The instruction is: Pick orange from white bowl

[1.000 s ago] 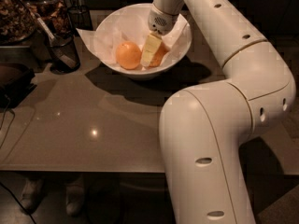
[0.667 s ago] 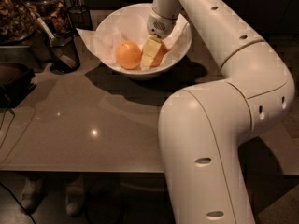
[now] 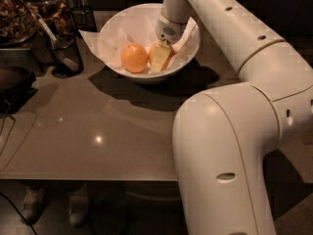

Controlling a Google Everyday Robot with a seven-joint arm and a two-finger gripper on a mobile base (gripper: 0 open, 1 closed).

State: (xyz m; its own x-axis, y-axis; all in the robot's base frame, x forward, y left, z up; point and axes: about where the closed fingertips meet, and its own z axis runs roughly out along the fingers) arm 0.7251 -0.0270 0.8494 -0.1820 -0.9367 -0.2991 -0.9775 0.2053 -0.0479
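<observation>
The white bowl (image 3: 188,53), lined with crumpled white paper, stands at the back of the grey table. One orange (image 3: 134,58) lies free in its left half. A second orange (image 3: 169,50) lies to its right, partly hidden by my gripper (image 3: 160,58). The gripper reaches down into the bowl from above, right at this second orange and against it. The arm's white links fill the right side of the view.
A black mesh cup (image 3: 66,55) with a utensil stands left of the bowl, and another mesh cup (image 3: 82,14) stands behind it. A container of dark snacks (image 3: 17,13) is at the far left. A dark object (image 3: 14,84) lies at the table's left edge.
The gripper has sunk slightly lower into the bowl at the right-hand orange. The left orange and the bowl have not moved.
</observation>
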